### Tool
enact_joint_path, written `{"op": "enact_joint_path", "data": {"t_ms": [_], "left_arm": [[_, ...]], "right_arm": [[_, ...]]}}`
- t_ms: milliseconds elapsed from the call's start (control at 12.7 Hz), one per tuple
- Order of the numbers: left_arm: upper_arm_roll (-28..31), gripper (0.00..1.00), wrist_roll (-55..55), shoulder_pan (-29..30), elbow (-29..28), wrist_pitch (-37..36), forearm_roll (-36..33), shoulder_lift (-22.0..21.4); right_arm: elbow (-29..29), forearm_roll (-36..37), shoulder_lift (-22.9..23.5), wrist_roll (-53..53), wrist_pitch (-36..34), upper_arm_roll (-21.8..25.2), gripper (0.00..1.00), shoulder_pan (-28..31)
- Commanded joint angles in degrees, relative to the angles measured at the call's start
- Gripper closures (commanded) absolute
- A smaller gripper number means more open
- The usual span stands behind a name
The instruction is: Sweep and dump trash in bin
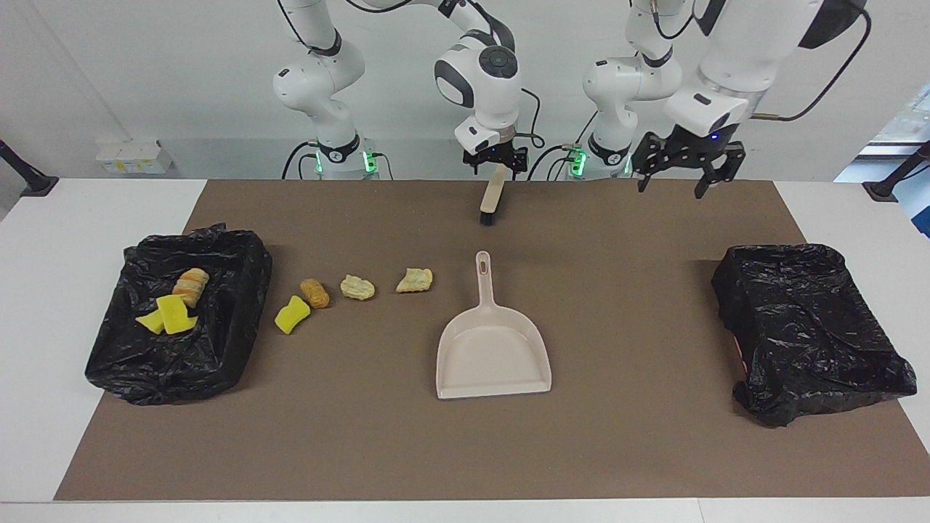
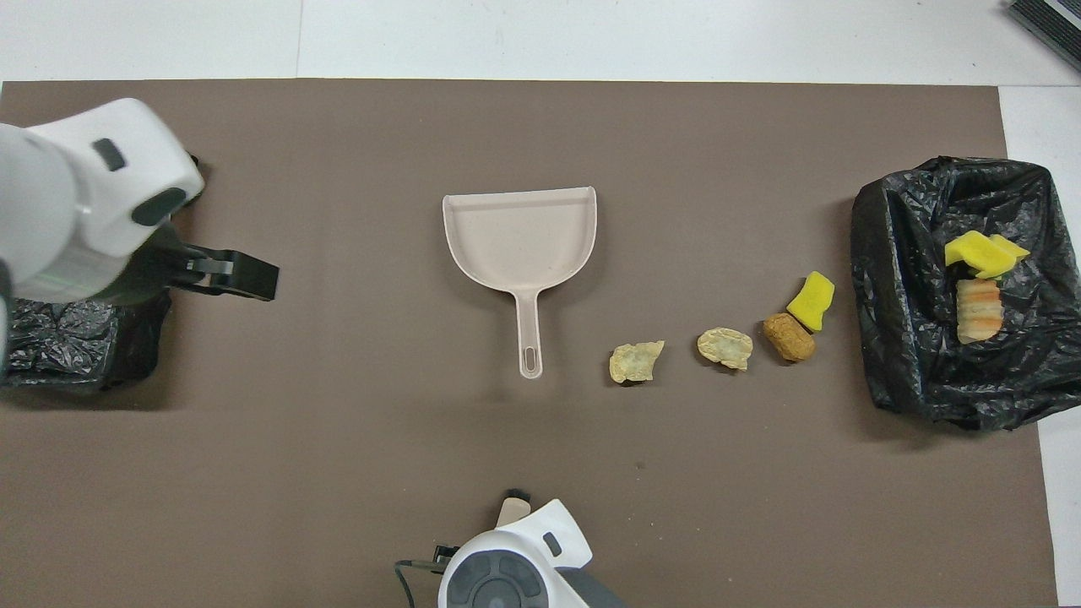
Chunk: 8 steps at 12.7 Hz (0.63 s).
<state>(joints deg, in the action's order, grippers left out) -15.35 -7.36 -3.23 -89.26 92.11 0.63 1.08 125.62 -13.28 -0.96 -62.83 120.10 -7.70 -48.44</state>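
Worktop (image 1: 465, 450), brown mat. Two black-lined bins: bin (image 1: 178, 319) at the right arm's end holds three pieces; second bin (image 1: 810, 327) at the left arm's end. Dustpan (image 1: 492, 349) mid-mat, handle toward the robots. Right tool (image 1: 496, 161) open near brush (image 1: 492, 197), bristles down. Left tool (image 1: 686, 174), fingers spread, moving. Trash (image 1: 360, 287): I count four lumps in a row running from the dustpan handle toward the filled bin; I judge my right arm better placed.

Overhead: left arm covers most of the bin (image 2: 59, 338) at its end, and the right arm hides all but the brush (image 2: 512, 505) tip. Facing view cuts off both arms' upper links.
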Motion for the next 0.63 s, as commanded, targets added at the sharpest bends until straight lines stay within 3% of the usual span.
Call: {"op": "enact_joint_path", "data": {"t_ms": [0, 395, 553], "left_arm": [[0.8, 0.0, -5.8, -5.3, -6.9, 8.2, 0.2, -0.5], [0.9, 0.0, -16.8, -13.5, -8.6, 17.7, 0.0, 6.2], [1.0, 0.0, -23.1, -17.7, -8.6, 22.6, -1.7, 10.7]], "right_arm": [[5.0, -6.3, -1.2, -0.6, 5.6, 0.3, 0.0, -2.9], [8.7, -7.3, -0.5, -0.8, 8.3, 0.2, 0.0, -7.6], [9.3, -11.3, -0.5, -0.5, 8.3, 0.2, 0.07, -8.6]]}}
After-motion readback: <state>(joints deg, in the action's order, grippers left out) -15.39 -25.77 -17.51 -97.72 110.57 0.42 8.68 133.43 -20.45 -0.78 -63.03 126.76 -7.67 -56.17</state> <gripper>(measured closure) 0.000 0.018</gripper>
